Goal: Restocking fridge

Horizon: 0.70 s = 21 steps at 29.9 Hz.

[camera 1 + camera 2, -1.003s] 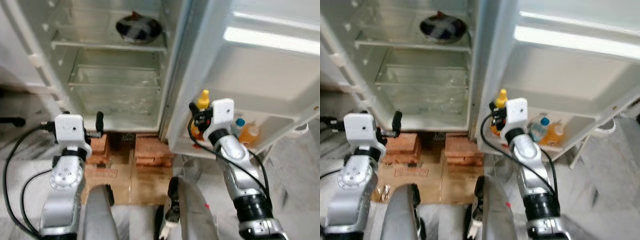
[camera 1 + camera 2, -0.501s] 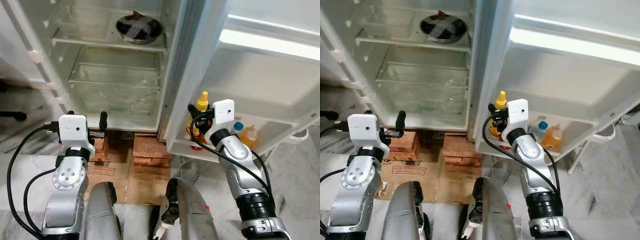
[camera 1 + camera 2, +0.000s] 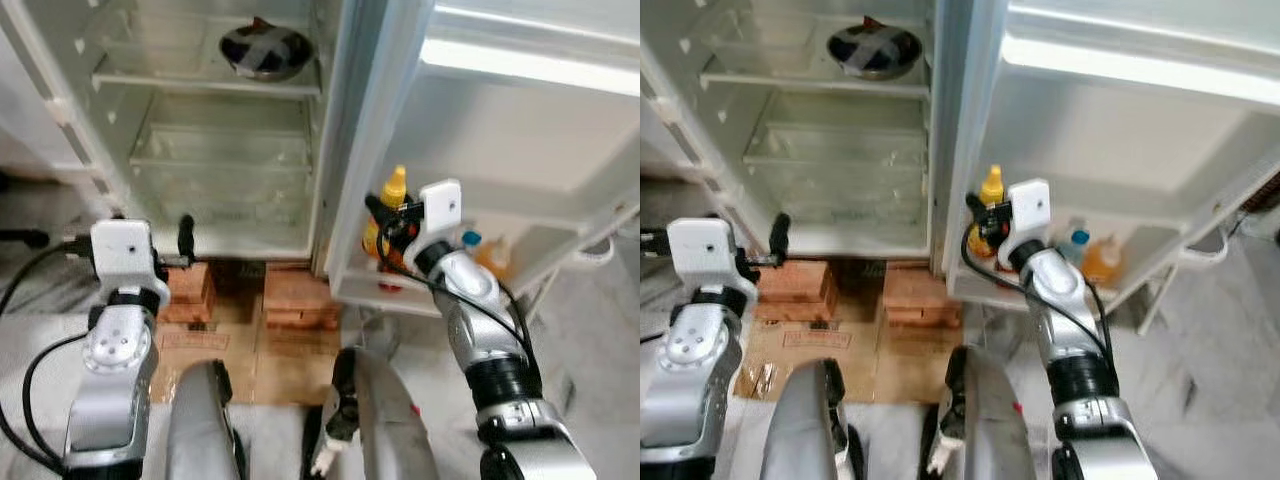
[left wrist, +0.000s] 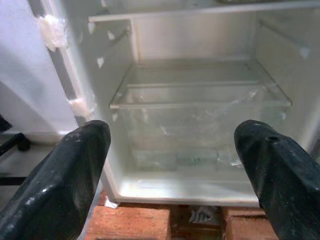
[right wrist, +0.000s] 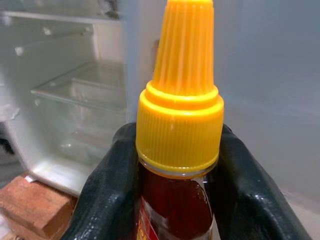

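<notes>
Yellow-capped dark sauce bottle (image 5: 179,150) now a bit lower and nearer the white fridge door's lower shelf (image 3: 400,300), upright, clamped at the neck by right gripper (image 3: 388,228). Left gripper (image 4: 172,165) spread wide, holding nothing, facing fridge's clear plastic drawer (image 4: 200,125).

Red bricks (image 3: 298,300) sit under the cabinet base, stacked on flattened cardboard (image 3: 230,345) that lies on a grey marbled floor (image 3: 1210,350). A black cable (image 3: 25,375) loops over the floor at the far left, near a dark foot (image 3: 20,238).
</notes>
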{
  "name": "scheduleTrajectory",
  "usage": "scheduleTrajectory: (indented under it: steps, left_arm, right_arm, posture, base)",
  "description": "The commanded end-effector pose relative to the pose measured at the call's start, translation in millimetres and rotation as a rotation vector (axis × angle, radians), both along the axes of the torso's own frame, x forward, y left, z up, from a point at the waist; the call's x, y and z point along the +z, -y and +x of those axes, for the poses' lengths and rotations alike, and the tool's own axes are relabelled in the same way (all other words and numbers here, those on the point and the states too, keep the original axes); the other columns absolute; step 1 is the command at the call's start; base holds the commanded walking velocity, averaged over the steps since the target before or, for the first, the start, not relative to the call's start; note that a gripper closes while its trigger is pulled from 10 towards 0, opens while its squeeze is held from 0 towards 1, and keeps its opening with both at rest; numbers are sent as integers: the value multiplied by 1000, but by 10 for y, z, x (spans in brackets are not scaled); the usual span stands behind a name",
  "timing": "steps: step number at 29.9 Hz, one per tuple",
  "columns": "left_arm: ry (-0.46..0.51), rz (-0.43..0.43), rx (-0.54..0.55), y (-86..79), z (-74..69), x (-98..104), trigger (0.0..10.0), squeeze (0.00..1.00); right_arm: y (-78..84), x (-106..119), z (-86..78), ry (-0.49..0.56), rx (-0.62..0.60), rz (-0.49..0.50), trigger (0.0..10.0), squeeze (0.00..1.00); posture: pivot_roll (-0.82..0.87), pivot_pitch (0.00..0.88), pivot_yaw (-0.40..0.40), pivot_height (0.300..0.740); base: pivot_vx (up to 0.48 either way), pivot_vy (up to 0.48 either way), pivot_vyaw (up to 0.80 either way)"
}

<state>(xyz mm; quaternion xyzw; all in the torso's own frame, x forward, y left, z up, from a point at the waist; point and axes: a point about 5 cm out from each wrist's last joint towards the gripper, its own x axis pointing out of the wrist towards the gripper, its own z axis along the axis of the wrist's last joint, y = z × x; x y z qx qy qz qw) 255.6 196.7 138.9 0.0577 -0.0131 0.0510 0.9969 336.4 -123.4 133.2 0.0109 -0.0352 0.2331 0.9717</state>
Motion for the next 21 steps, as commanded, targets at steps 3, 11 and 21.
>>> scheduleTrajectory:
  steps: [3, 11, 21]
  left_arm:
    - [-33, 5, 9, -19, -118, -47, 10000, 0]
    - [-67, 11, -4, 23, -231, -109, 10000, 0]
    - [-102, 26, 24, -6, -401, -147, 10000, 0]
  right_arm:
    - [-163, 80, -10, 44, 88, 5, 10000, 0]
    - [-285, 58, -9, 125, 148, -154, 10000, 0]
    - [-77, -54, 149, 107, -19, -296, 10000, 0]
  posture:
    - [111, 179, -83, 508]
    - [127, 242, -92, 508]
    - [140, 294, -99, 508]
  base:
    - [0, 0, 0]
    - [0, 0, 0]
    - [0, 0, 0]
